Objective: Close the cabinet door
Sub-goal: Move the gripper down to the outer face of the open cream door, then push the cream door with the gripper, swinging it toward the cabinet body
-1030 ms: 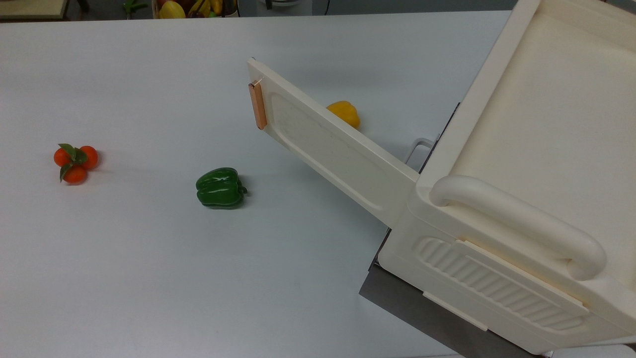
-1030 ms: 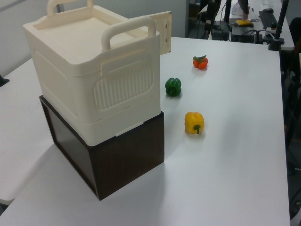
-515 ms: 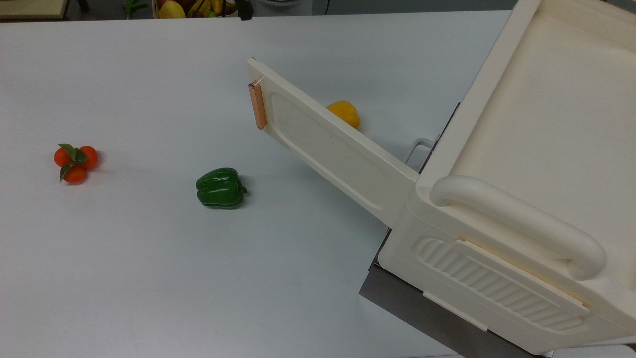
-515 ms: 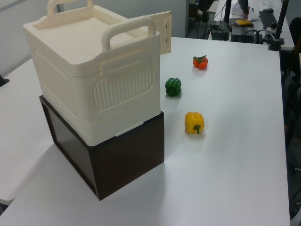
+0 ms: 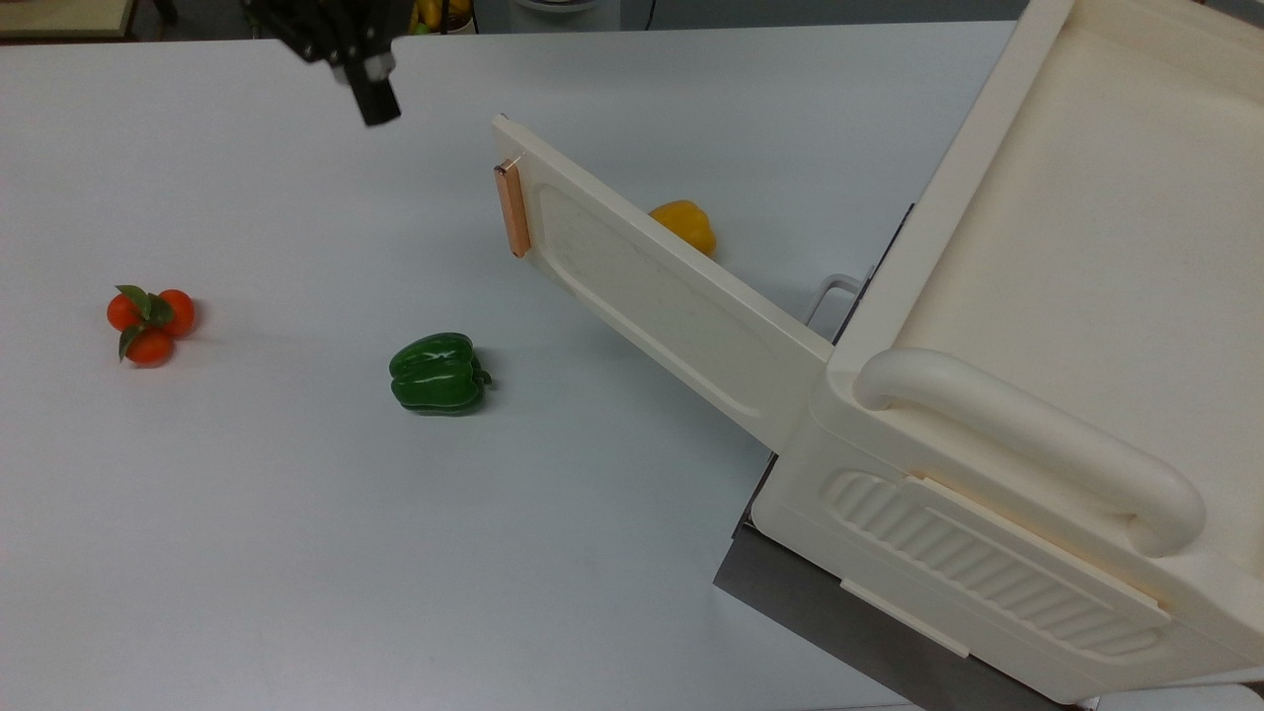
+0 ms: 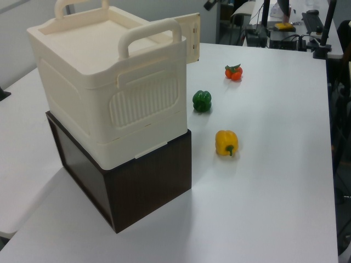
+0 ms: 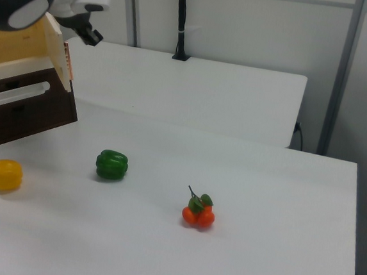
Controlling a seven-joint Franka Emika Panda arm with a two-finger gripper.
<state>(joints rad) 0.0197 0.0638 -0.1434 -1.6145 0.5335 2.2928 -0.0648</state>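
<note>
White tabletop [image 5: 247, 553] carries everything. Nearest me in the top view sits the cabinet [image 5: 1037, 415]: cream plastic, tube handle, ribbed side. Its cabinet door [image 5: 652, 286] swings wide out over the table, copper bar handle [image 5: 512, 208] at the free end, w/ nothing touching it. So I reckon closing hasn't started. Farther back, gripper [image 5: 373, 94] hangs well apart from the door; it's fully shut.
</note>
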